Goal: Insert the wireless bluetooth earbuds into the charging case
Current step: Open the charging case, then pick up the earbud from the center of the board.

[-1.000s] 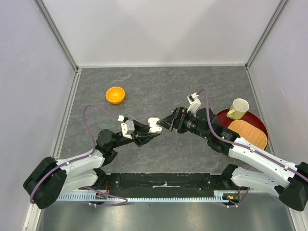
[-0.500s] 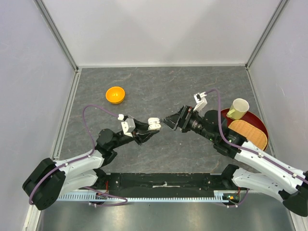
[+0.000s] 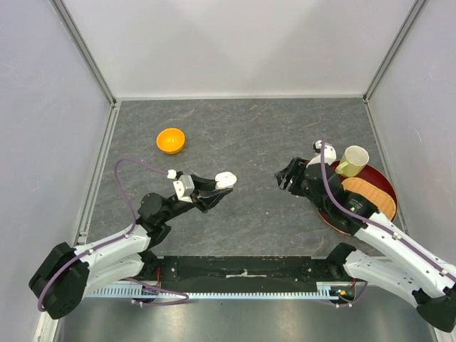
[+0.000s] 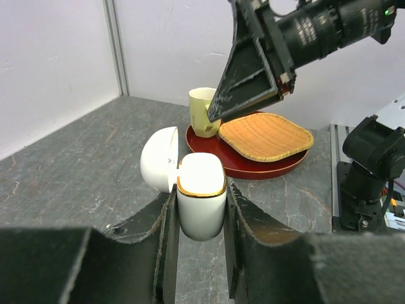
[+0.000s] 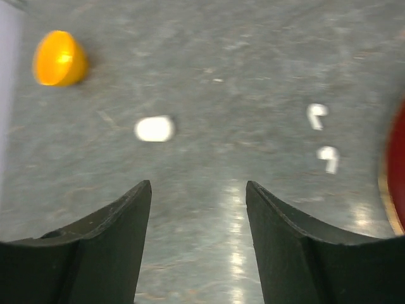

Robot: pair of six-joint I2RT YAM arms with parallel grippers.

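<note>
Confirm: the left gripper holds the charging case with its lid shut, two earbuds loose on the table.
Not shut: the left wrist view shows the lid open. The left gripper holds the charging case, two earbuds loose on the table.

Left gripper [image 3: 219, 184] clamped, arm stretched inward; right gripper [image 5: 198, 190] spread, angled down.

Grey marbled tabletop [image 3: 235, 135], pale lilac walls [image 3: 235, 43], perhaps aluminium corner posts [image 3: 85, 50].

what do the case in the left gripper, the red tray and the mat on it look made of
Charging case: probably glossy white plastic, judging by its highlights, with a gold, metal-looking rim. Red tray: smooth and shiny, lacquer or plastic. Mat: matte woven straw or bamboo; the weave shows.
</note>
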